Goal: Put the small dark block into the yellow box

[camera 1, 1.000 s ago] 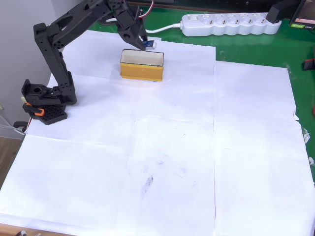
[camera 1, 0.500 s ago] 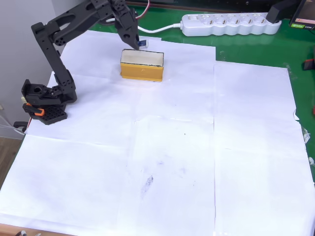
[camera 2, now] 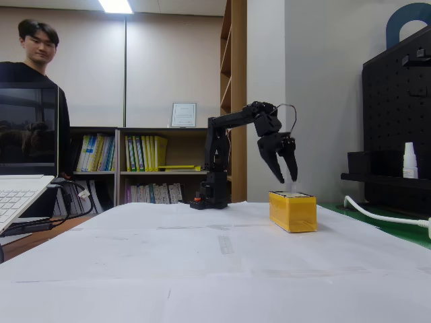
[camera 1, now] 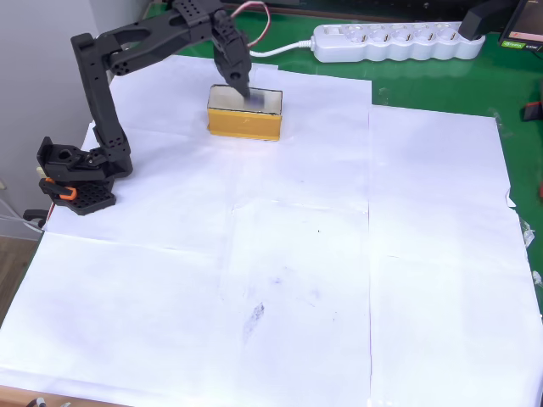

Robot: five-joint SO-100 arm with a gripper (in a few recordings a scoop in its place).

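The yellow box (camera 1: 244,124) stands on white paper at the back of the table, a little left of centre; in the fixed view the yellow box (camera 2: 292,211) sits right of centre. My black gripper (camera 1: 243,90) hangs just above the box's open top, and in the fixed view the gripper (camera 2: 287,179) has its fingers spread with nothing between them. A blurred bluish smudge, the small dark block (camera 1: 253,100), lies within the box's pale interior below the fingertips. In the fixed view a faint pale streak (camera 2: 293,188) runs from the fingertips down to the box rim.
The arm's base (camera 1: 75,176) sits at the left table edge. A white power strip (camera 1: 394,41) lies on the green mat at the back. A laptop (camera 2: 23,168) and a person (camera 2: 37,74) are at the left in the fixed view.
The gripper moved from behind the box to above its open top and opened. The block left the fingers and now shows as a blur inside the box.
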